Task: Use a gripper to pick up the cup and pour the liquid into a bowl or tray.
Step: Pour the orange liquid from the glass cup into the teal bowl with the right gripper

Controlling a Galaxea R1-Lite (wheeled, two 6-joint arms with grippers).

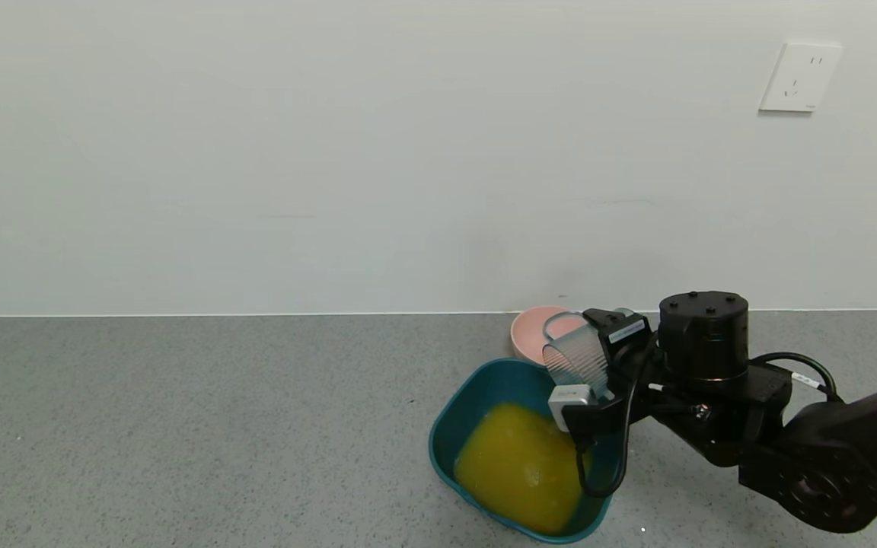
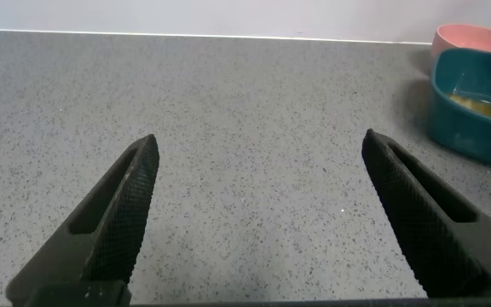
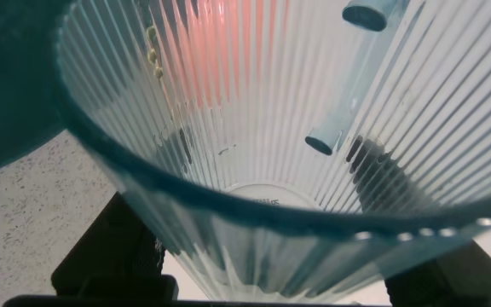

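My right gripper (image 1: 594, 365) is shut on the ribbed translucent cup (image 1: 574, 355) and holds it tipped over, mouth to the left, above the back right of the dark teal tub (image 1: 450, 415). Orange-yellow liquid (image 1: 518, 464) lies pooled in the tub. In the right wrist view the cup (image 3: 297, 170) fills the picture and looks empty but for a few drops, with the black fingers (image 3: 113, 256) on either side. My left gripper (image 2: 258, 192) is open and empty over bare table, out of the head view. The tub (image 2: 476, 119) shows far off in the left wrist view.
A round pink bowl (image 1: 534, 329) stands just behind the tub, close to the wall; it also shows in the left wrist view (image 2: 476, 38). The grey speckled table (image 1: 180, 426) stretches to the left. A white wall socket (image 1: 798, 76) is high on the wall at the right.
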